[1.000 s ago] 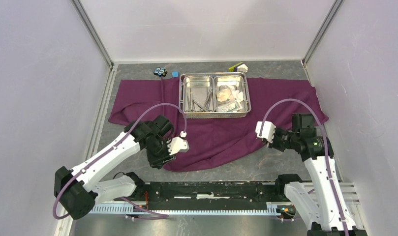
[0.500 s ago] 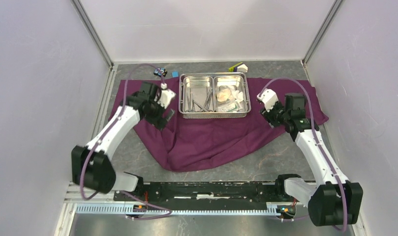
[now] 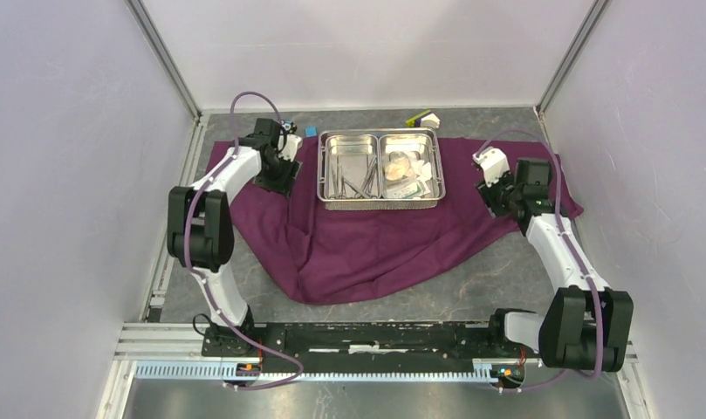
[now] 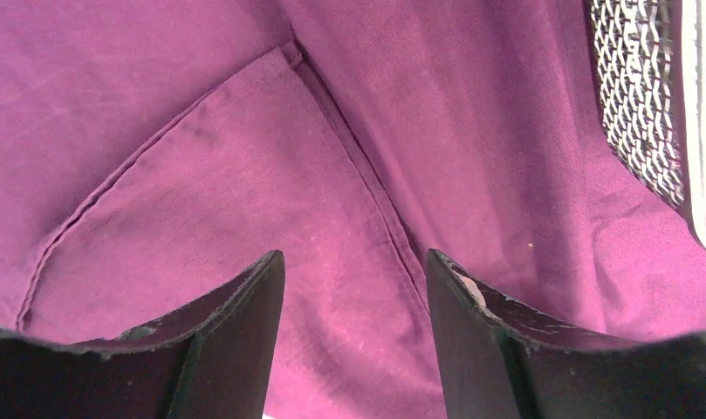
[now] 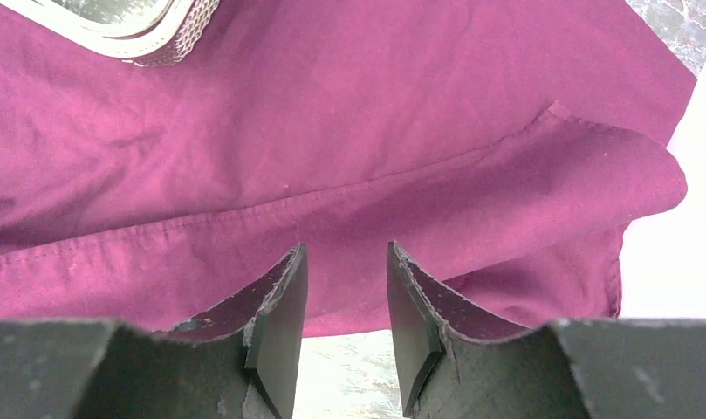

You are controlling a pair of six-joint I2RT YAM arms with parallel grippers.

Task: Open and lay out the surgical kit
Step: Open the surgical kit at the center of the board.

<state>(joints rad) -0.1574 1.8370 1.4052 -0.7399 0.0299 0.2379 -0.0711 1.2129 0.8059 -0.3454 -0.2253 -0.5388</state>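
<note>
Left tool (image 4: 356, 266), right tool (image 5: 345, 253): jaws apart, empty, each over a folded hem.
Large dark purple cloth (image 3: 375, 249): rumpled on desk (image 3: 497, 279); pinch top fold only, draw outward evenly.
Shiny two-compartment steel tray (image 3: 380, 203): on cloth's far half; should not be dragged.

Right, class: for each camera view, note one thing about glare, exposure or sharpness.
Top external: even light, the steel tray glints. Left wrist: purple cloth sharp, seams crisp. Right wrist: the area beyond the cloth's edge is blown out white.
</note>
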